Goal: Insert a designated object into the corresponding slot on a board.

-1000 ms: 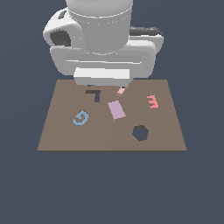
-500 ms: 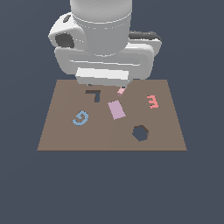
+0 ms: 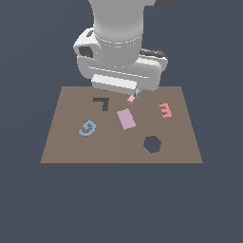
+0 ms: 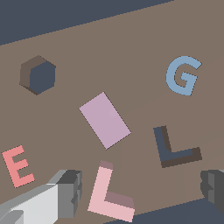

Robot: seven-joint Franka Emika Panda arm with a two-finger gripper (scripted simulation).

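Hovering over the pink L (image 4: pixel 109 194) with my gripper (image 4: pixel 142 190) spread wide, I should centre its long arm between my fingers (image 4: pixel 70 192) before descending, slot (image 4: pixel 175 148) beside it

A brown board (image 3: pixel 61 142) lies flat under the white robot arm (image 3: pixel 118 52). On it sit a blue G (image 3: pixel 87 127), a lilac rectangle (image 3: pixel 126 118) and a salmon-pink E (image 3: pixel 165 110). A dark L-shaped slot (image 3: pixel 102 102) and a dark hexagonal hole (image 3: pixel 152 144) are cut into it. A tiny pink piece (image 3: pixel 131 98) shows just below the arm's head, between the slot and the E.
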